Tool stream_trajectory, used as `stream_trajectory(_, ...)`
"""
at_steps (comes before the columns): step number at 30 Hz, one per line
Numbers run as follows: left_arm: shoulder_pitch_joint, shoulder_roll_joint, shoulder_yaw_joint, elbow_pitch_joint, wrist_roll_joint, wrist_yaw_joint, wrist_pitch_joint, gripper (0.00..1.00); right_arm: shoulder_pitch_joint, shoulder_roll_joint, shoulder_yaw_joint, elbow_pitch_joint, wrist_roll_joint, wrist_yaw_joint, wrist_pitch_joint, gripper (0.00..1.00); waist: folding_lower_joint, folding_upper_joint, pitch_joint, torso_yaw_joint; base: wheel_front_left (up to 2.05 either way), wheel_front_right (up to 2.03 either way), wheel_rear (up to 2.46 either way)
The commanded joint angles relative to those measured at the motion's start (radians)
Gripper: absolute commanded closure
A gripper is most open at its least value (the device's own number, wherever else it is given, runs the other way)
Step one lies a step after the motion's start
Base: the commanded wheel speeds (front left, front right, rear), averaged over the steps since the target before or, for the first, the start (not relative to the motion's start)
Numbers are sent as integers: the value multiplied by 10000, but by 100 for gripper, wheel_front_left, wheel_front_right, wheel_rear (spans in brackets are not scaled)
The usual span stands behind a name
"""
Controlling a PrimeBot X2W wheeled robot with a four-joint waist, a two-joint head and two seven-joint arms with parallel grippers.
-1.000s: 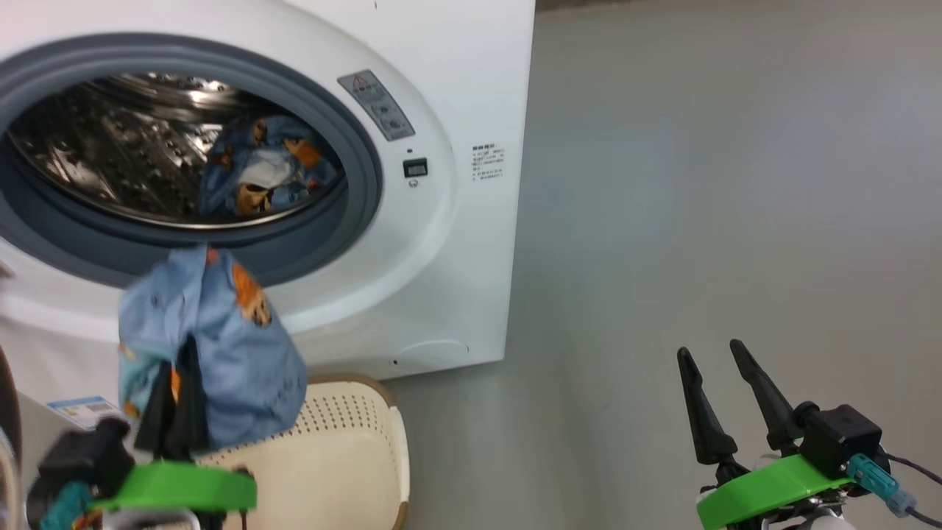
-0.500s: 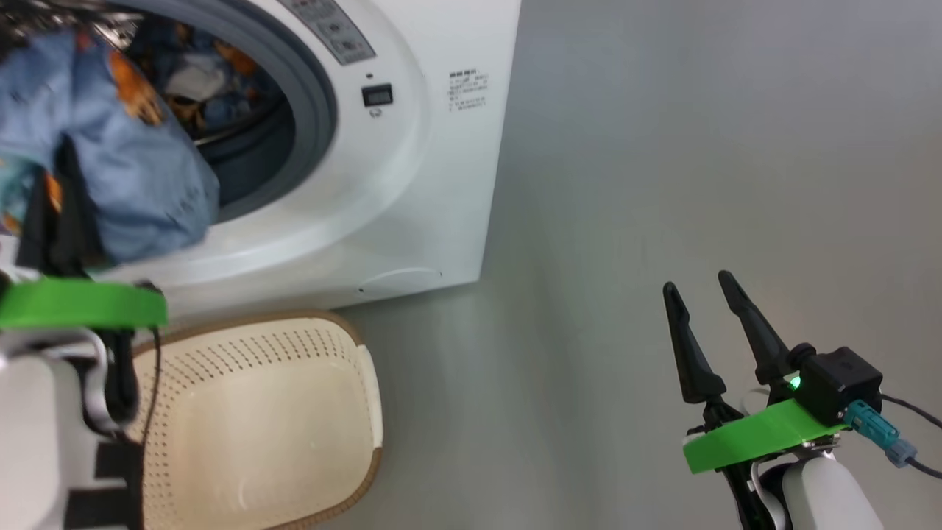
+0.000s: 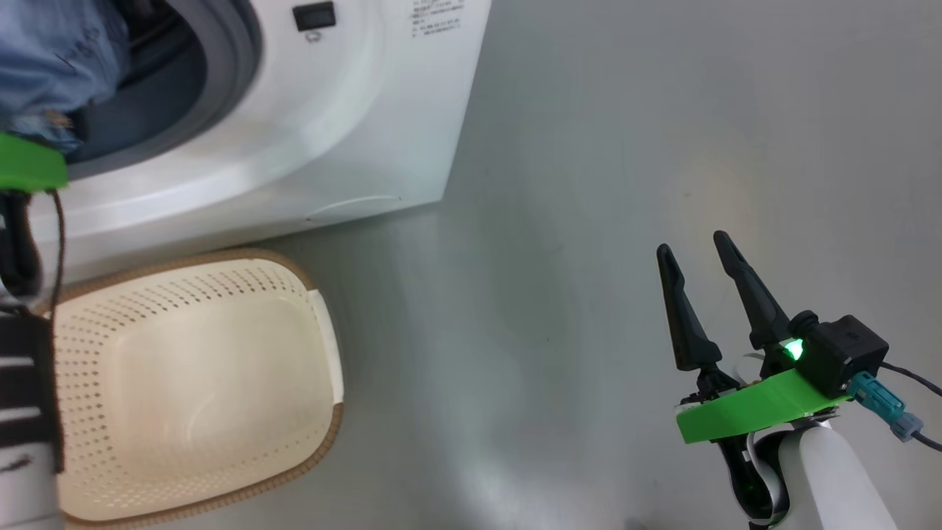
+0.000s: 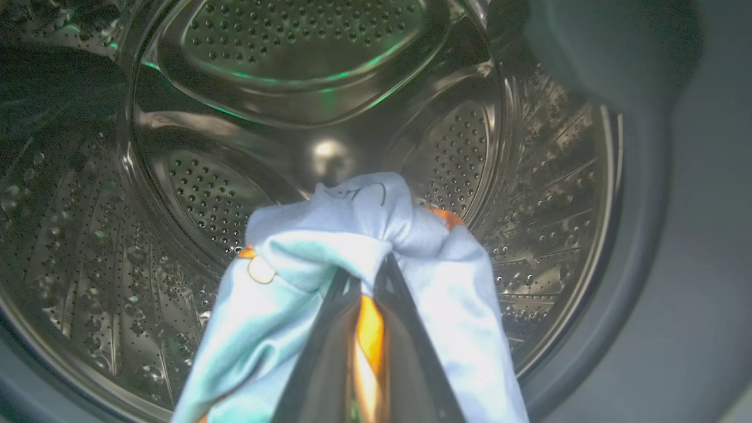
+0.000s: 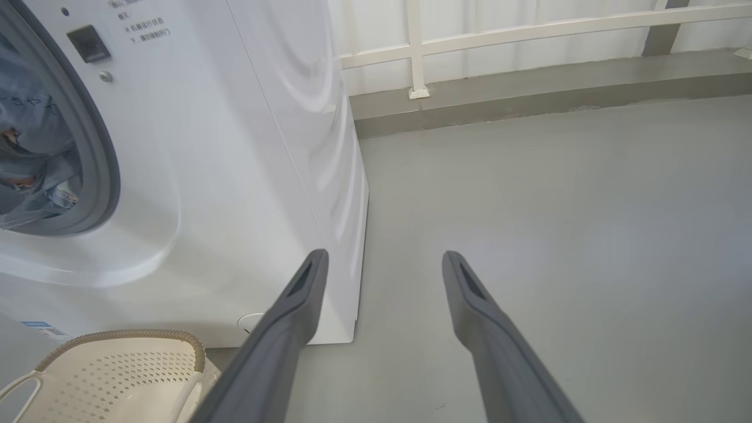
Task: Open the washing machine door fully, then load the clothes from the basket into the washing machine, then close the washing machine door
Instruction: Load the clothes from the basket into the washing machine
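Head view: light blue, orange-printed fabric clothes at 10 o'clock, in the mouth of the white front-loading washing machine; cream perforated plastic basket at 8 o'clock. Left wrist view: left gripper clenched on the clothes, steel drum beyond. Right wrist view: right gripper released over grey floor.

Left end effector clamped, arm seemingly outstretched — right end effector low, fingers apart.

One washing machine, one basket and two grippers are counted: left gripper, right gripper; one garment is pinched in the left.
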Motion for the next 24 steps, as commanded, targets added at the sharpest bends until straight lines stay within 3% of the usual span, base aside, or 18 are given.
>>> stream_trajectory(1, -298, 574, 202, -12, -10, -25, -61, 100, -80, 13, 263, -256, 109, 16, -48, 0, 0, 0, 565, -296, 0, 0, 0)
stream_trajectory(13, -2819, 1400, -1010, 3051, -414, -26, 428, 100, -226, 13, 573, -169, 315, 16, -48, 0, 0, 0, 1434, -327, 0, 0, 0)
stream_trajectory(24, -4624, 1684, -1842, 4448, -797, -26, 838, 100, -320, 13, 671, -241, 445, 16, -48, 0, 0, 0, 2207, -395, 0, 0, 0)
